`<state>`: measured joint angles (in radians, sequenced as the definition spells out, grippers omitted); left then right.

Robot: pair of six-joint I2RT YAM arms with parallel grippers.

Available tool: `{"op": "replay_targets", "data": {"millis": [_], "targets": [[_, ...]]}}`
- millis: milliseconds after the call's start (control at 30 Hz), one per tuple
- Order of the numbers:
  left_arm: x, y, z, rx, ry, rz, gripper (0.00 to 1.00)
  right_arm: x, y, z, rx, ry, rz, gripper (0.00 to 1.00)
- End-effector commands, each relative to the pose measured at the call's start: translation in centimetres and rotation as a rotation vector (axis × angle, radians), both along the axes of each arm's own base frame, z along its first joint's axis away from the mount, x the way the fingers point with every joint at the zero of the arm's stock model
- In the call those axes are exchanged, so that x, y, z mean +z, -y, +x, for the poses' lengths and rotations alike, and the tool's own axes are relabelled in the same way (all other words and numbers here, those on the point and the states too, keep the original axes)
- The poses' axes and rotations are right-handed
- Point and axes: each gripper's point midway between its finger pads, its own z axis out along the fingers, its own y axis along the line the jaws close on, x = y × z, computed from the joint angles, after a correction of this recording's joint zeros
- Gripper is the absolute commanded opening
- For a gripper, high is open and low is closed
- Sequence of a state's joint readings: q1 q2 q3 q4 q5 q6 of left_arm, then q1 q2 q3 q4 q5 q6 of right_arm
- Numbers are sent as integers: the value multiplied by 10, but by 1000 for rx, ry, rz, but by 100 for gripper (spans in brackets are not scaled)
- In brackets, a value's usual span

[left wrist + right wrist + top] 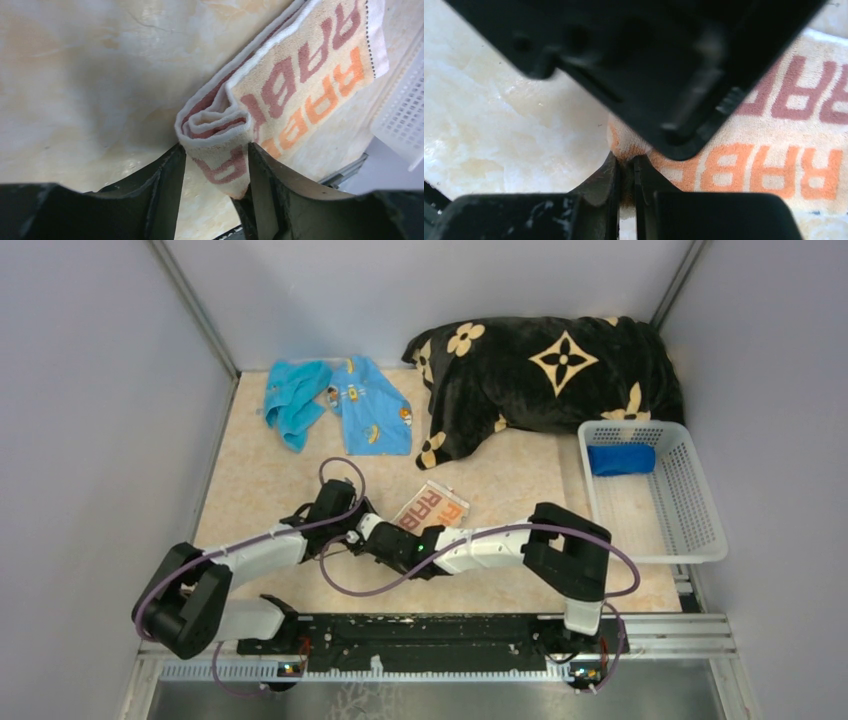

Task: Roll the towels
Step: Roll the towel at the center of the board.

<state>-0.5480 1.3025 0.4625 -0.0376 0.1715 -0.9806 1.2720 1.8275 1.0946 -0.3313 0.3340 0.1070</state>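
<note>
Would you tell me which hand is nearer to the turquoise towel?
Left. The left hand is opening around the RABBIT towel's rolled end, on the turquoise towel's side; the right hand pinches the same towel just beyond, farther away.

Both arms point(255, 552): white links, blk joints, purple cables point(340, 459), blk pincer fingers point(165, 195).

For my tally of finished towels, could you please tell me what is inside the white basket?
One dark blue towel lies at the far end of the white basket; the floor beneath it is covered.
</note>
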Motion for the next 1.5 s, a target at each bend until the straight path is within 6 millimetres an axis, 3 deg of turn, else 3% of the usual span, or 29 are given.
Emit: {"op": "replay_targets", "data": {"millis": [0, 200, 467, 600, 767, 967, 1167, 1300, 1467], "targets": [[-18, -34, -18, 64, -47, 141, 59, -35, 9, -44, 82, -301, 16, 2], [14, -49, -12, 158, 44, 133, 73, -1, -18, -49, 88, -546, 344, 0], [38, -52, -18, 160, 99, 86, 79, 31, -15, -38, 8, -857, 711, 0], [40, -34, -22, 98, 86, 7, 78, 33, -7, -32, -69, -964, 819, 0], [36, -12, -18, 54, 39, -72, 76, 15, 3, -30, -161, -1040, 814, 1], [26, -3, -10, 28, 14, -61, 73, 6, 8, -25, -225, -1087, 840, 1], [5, -2, -8, 17, -25, -21, 60, 6, 9, -20, -242, -1054, 820, 2], [-8, 0, -6, 5, -48, 6, 39, 8, 11, -15, -244, -994, 793, 6], [-17, -3, -6, -4, -78, 61, 11, 17, 13, -11, -216, -816, 683, 24]]}}
